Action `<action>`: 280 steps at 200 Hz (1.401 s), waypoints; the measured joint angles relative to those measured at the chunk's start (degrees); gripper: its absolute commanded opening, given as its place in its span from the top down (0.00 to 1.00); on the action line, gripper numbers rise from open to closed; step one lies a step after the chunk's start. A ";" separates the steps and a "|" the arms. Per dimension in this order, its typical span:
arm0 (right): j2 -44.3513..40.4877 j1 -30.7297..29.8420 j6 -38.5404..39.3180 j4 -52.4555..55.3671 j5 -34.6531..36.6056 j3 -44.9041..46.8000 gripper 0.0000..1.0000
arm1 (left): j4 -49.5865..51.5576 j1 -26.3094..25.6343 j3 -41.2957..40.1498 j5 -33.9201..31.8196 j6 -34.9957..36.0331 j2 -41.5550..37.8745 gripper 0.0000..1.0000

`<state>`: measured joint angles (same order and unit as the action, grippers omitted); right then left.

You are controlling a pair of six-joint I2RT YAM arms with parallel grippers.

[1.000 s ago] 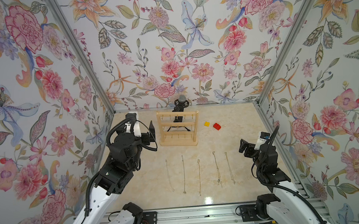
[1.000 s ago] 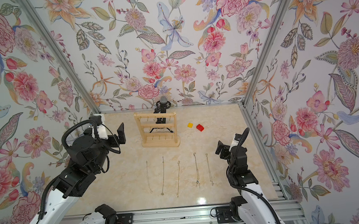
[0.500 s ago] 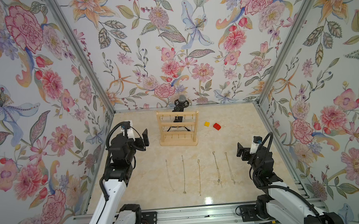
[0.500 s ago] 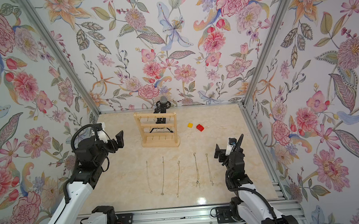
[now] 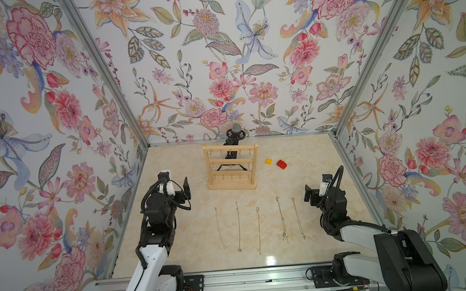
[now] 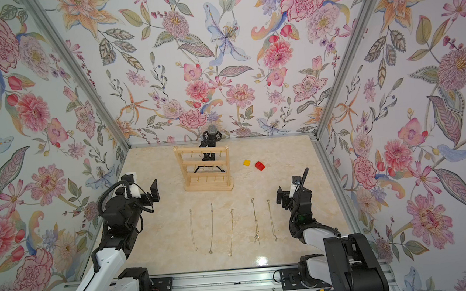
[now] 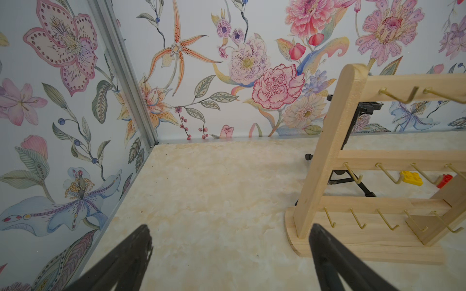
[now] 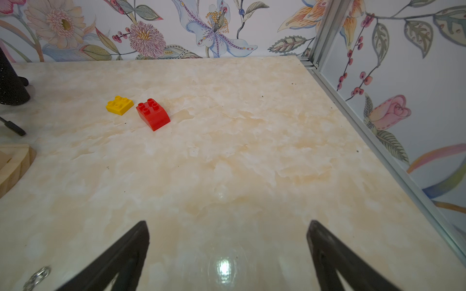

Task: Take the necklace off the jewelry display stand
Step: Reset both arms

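Both arms have drawn back and lowered since a second ago. Our left fingers (image 7: 136, 252) and right fingers (image 8: 131, 249), black and tapering, stand wide apart over the glossy marbled worktop (image 7: 214, 191). The pale wooden jewelry display stand (image 5: 230, 167), with thin brass hooks (image 7: 356, 219), rises just ahead of the left fingers. Five fine chain necklaces (image 5: 259, 230) lie straight and flat between the two sets of fingers, touching neither.

Open tabletop (image 5: 312, 174) runs between the stand (image 5: 231, 185) and either side wall (image 5: 395, 154). A tripod (image 5: 235, 129) stands close behind the stand. Two bricks (image 5: 281, 164) lie on its right; five chains (image 5: 259, 230) lie across the front.
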<state>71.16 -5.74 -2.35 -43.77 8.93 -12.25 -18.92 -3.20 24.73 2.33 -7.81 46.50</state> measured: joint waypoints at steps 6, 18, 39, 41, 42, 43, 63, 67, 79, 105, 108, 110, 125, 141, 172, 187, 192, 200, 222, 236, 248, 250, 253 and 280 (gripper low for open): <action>0.37 0.57 0.00 -0.92 -0.15 -0.04 0.00 | -0.98 0.20 -0.26 -0.11 0.46 0.44 0.01; 1.16 1.68 -0.02 -2.73 -0.20 -0.07 0.00 | -3.63 1.03 -0.90 -0.24 1.03 2.29 0.01; 2.40 2.84 -0.07 -5.46 -0.15 -0.07 0.00 | -8.52 3.34 -1.79 -0.57 1.03 7.45 0.01; 2.47 2.91 -0.02 -5.70 -0.15 -0.07 0.00 | -9.16 3.63 -1.92 -0.63 1.01 8.13 0.01; 2.49 2.91 -0.02 -5.79 -0.15 -0.07 0.00 | -9.38 3.72 -1.97 -0.63 1.01 8.31 0.01; 2.54 2.91 -0.02 -5.86 -0.15 -0.07 0.00 | -9.79 3.87 -2.10 -0.61 1.01 8.63 0.01; 3.41 3.19 0.31 -8.57 -0.17 -0.07 0.00 | -14.62 5.92 -3.72 -0.76 1.03 13.75 0.01; 3.65 3.21 0.48 -9.09 -0.17 -0.07 0.00 | -15.34 6.21 -3.96 -0.87 1.05 14.75 0.01; 5.49 3.28 0.79 -12.72 -0.31 0.13 0.00 | -17.73 6.99 -4.74 -1.01 1.51 17.73 0.01; 12.17 3.61 1.31 -22.18 -0.50 2.89 0.00 | -22.93 7.98 -6.67 -1.11 2.95 23.34 0.01; 12.61 3.63 1.31 -22.62 -0.48 3.19 0.00 | -23.45 8.11 -6.95 -1.07 2.97 23.76 0.01; 12.87 3.63 1.31 -22.91 -0.46 3.43 0.00 | -23.93 8.20 -7.21 -1.03 2.97 24.04 0.01; 13.94 3.63 1.33 -24.65 -0.37 4.33 0.00 | -27.32 8.57 -9.01 -0.57 3.17 25.75 0.01; 14.51 3.61 1.57 -27.52 -0.35 4.55 0.00 | -29.81 8.63 -9.73 0.72 4.22 28.00 0.01; 18.64 2.73 2.36 -35.08 0.66 5.90 0.00 | -34.60 8.83 -9.97 4.68 5.75 29.97 0.01; 18.71 2.40 2.64 -35.60 0.79 6.38 0.00 | -38.23 8.85 -10.91 6.34 6.16 30.01 0.01; 18.71 2.38 2.80 -35.82 0.92 6.38 0.00 | -39.43 8.87 -11.30 6.71 6.29 30.03 0.01; 18.71 2.34 2.86 -36.26 0.98 6.38 0.00 | -40.44 8.98 -11.63 7.43 6.45 30.03 0.01; 18.71 2.32 3.10 -37.35 1.16 6.38 0.00 | -42.66 9.53 -11.74 8.44 6.56 30.45 0.01; 18.71 2.32 3.21 -37.57 1.16 6.38 0.00 | -43.89 9.68 -12.00 8.35 6.49 30.49 0.01; 18.71 2.32 3.23 -37.55 1.18 6.38 0.00 | -45.35 9.68 -12.74 7.85 6.10 30.47 0.01; 18.71 2.32 3.23 -37.55 1.20 6.38 0.00 | -45.72 9.68 -12.94 7.72 5.97 30.47 0.01; 18.71 2.32 3.23 -37.55 1.22 6.36 0.00 | -46.07 9.68 -13.20 7.50 5.81 30.47 0.01; 18.71 2.32 3.23 -37.51 1.64 6.36 0.00 | -51.58 9.68 -16.57 5.84 3.72 31.15 0.01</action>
<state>89.86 -3.42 0.89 -81.28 10.57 -5.89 -70.50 6.48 8.16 8.16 -4.10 77.65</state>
